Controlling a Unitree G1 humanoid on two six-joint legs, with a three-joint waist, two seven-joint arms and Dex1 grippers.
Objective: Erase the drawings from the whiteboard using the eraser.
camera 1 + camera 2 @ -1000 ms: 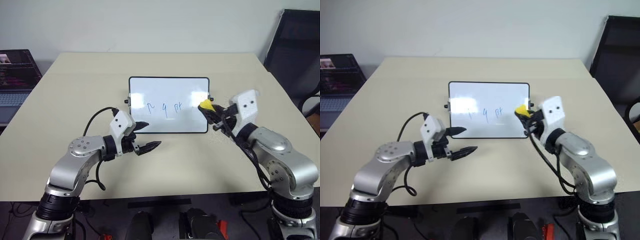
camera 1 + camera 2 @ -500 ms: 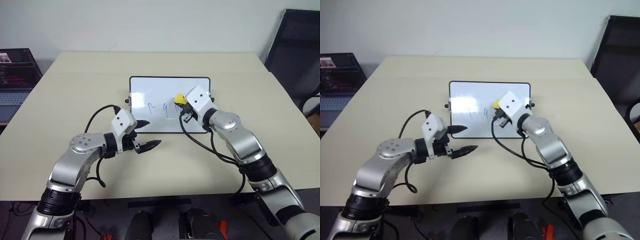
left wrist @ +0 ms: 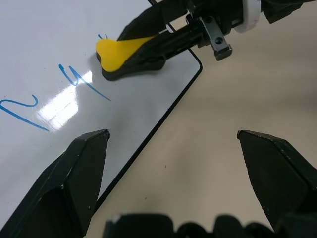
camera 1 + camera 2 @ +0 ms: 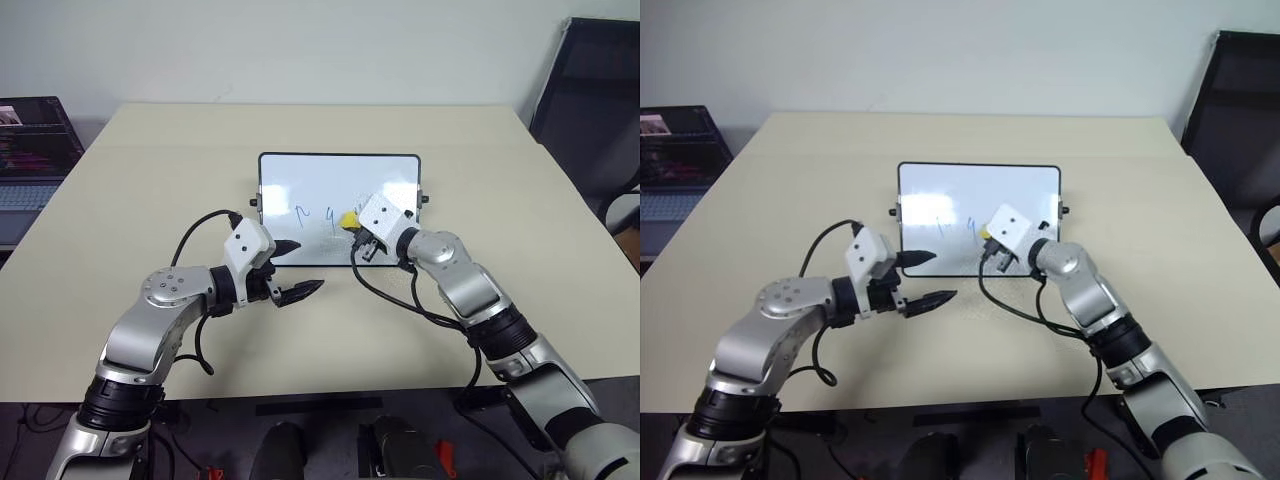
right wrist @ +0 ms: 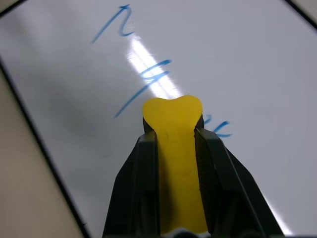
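The right gripper (image 5: pixel 174 148), fingers clamped on the eraser (image 5: pixel 174 163), risked skating the unbraced whiteboard (image 4: pixel 300 175) while scrubbing drawings (image 5: pixel 143 84).

Both eye views are looking forward and down from the head, well back. The wrist views are peering close along their own fingers; the eraser (image 5: pixel 174 163), sitting between the right fingers, is appearing in all.

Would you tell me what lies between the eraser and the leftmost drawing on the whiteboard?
The middle scribble lies there, between the eraser and the leftmost scribble on the whiteboard, as the right wrist view shows.
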